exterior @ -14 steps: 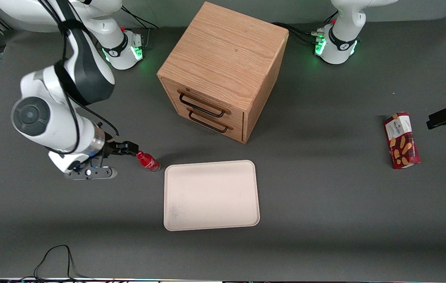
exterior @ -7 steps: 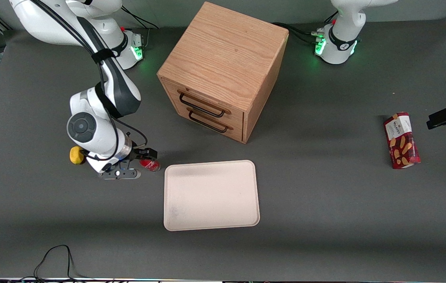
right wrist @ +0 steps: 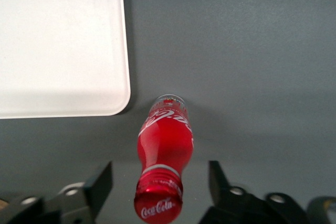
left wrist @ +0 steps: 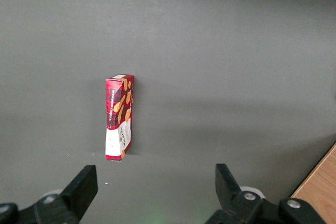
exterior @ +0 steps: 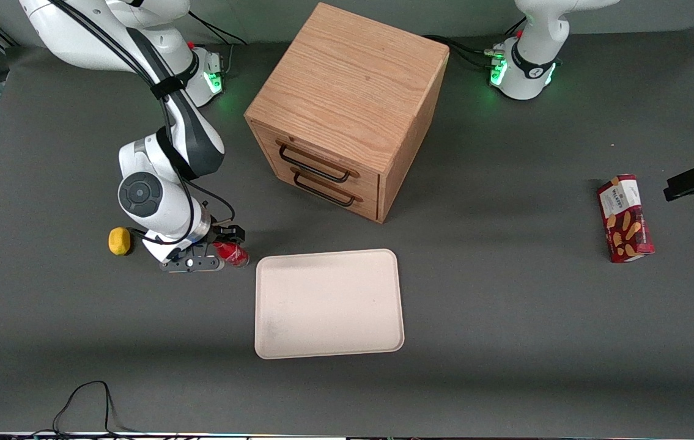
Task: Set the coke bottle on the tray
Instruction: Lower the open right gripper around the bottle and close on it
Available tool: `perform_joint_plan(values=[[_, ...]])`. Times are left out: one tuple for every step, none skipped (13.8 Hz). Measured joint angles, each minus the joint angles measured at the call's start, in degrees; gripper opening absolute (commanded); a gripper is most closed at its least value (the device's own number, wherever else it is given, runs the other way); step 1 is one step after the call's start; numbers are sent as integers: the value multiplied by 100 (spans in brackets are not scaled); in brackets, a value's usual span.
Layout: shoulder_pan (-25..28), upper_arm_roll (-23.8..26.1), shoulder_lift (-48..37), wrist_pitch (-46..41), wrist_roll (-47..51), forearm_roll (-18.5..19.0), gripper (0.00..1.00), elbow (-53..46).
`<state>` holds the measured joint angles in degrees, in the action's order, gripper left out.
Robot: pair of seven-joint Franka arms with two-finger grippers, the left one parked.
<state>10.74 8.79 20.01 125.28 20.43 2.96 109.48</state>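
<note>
We note the gripper [exterior: 228,239] low over the table, its fingers [right wrist: 101,182] spread wide to either side of the coke bottle [exterior: 232,253] without touching it; in the right wrist view the gripper [right wrist: 160,179] straddles the red cap end of the coke bottle [right wrist: 164,156]. The bottle stands upright on the dark grey table mat [exterior: 505,342], just beside one corner of the tray [exterior: 328,302] but apart from it, a strip of mat showing between bottle and tray rim [right wrist: 125,51]. The tray sits flat, pale cream, nearer the front camera than the wooden drawer cabinet [exterior: 347,110], which stands turned at an angle with two black handles [exterior: 316,174] on its front. A small yellow object [exterior: 118,241] rests on the mat near the working arm's wrist, farther toward that arm's end of the table than the bottle. A red biscuit box [exterior: 624,218] lies well apart, toward the parked arm's end; the left wrist view shows the same box [left wrist: 119,116] flat on bare grey mat. The mat is matte and uniform, with soft shadows across it. Green lights glow at the two arm bases [exterior: 200,76], and a black cable [exterior: 87,406] loops at the table edge nearest the camera.
</note>
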Motion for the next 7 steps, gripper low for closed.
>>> perform_joint_plan(values=[[0, 0, -13, 0, 1, 57, 25, 4], [0, 0, -19, 0, 2, 93, 15, 5], [0, 0, -19, 1, 3, 114, 4, 6], [0, 2, -23, 13, 4, 118, 0, 6], [0, 2, -23, 18, 4, 123, 0, 7], [0, 2, -23, 29, 4, 125, 0, 7], [0, 2, -23, 62, 5, 129, 0, 3]])
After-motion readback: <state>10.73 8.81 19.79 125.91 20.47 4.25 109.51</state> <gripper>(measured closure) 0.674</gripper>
